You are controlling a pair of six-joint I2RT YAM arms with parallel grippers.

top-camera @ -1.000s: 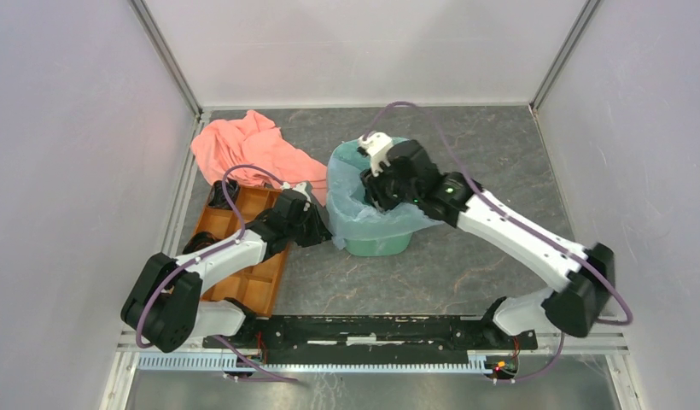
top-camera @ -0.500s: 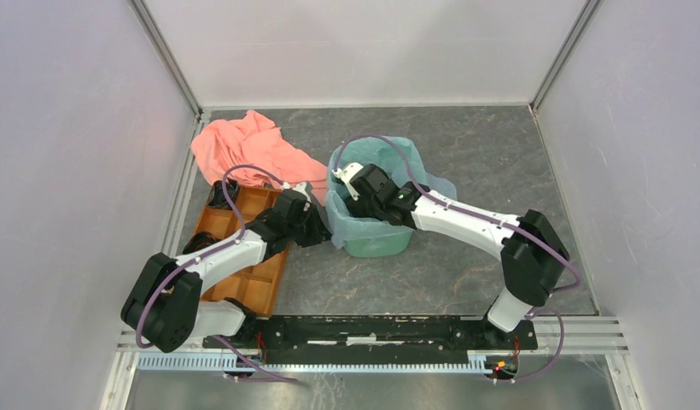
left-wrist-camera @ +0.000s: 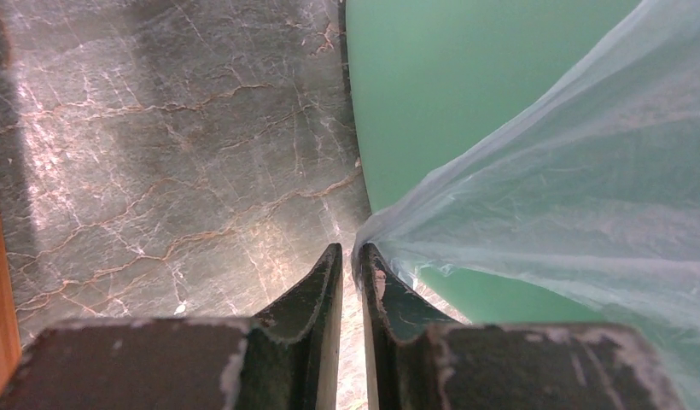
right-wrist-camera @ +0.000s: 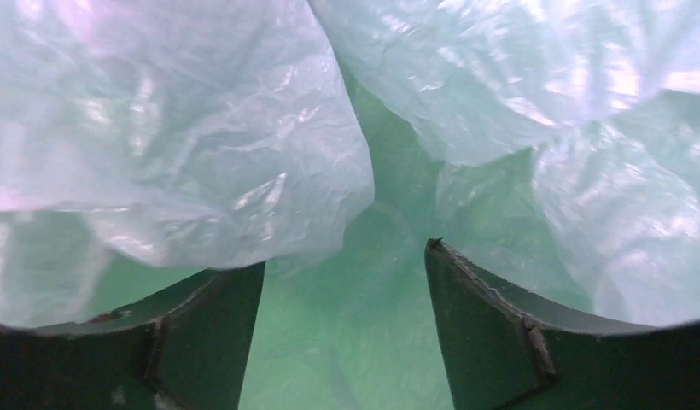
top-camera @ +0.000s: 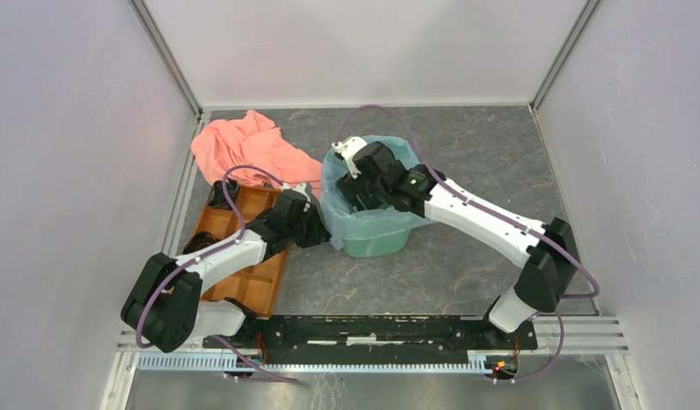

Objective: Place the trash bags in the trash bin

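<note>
The mint-green trash bin (top-camera: 382,245) stands mid-table with the pale blue trash bag (top-camera: 340,215) draped over its rim and down its left side. My left gripper (top-camera: 322,232) is low beside the bin's left wall, shut on a corner of the bag. In the left wrist view the bag (left-wrist-camera: 568,196) stretches taut from the gripper (left-wrist-camera: 348,252) across the bin's wall (left-wrist-camera: 449,77). My right gripper (top-camera: 354,190) reaches down into the bin. In the right wrist view it (right-wrist-camera: 345,256) is open and empty, with bag folds (right-wrist-camera: 201,154) above the green inside of the bin (right-wrist-camera: 355,333).
A salmon-pink cloth (top-camera: 253,147) lies at the back left. An orange compartment tray (top-camera: 247,256) sits left of the bin, under my left arm. Grey walls enclose the table on three sides.
My right arm moved slightly down and sideways within the bin, and its gripper now points down inside. The bag's rim shifted with it. My left arm has not moved.
</note>
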